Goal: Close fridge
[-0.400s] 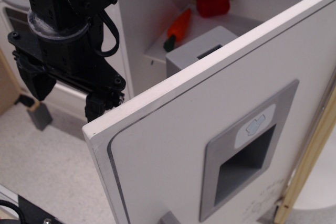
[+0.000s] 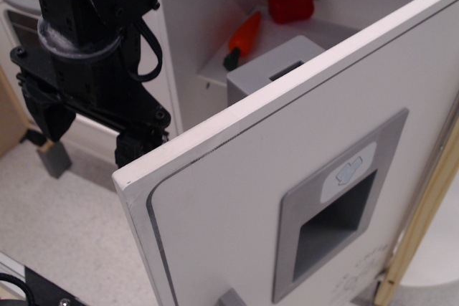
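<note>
Plainly, the fridge door [image 2: 237, 198] stood swung wide open, filling the lower right of the view, its white face turned toward the camera with the grey recessed dispenser panel [image 2: 337, 209] set into it and a sliver of grey handle [image 2: 231, 297] showing at the bottom edge. Behind the door's top edge the fridge [image 2: 193, 26] interior lay exposed: a white shelf carried an orange carrot [image 2: 245, 36] and a red pepper [image 2: 291, 1] farther back, with a grey box [image 2: 276, 66] just in front of them. The black gripper [image 2: 90, 130] hung at the upper left, its two fingers spread apart and holding nothing (one finger [image 2: 133, 145] sat just beside the door's outer top corner, whether touching I could not tell). Below it lay a pale speckled floor [image 2: 64, 227], and a wooden post [image 2: 423, 213] ran down the right edge.
</note>
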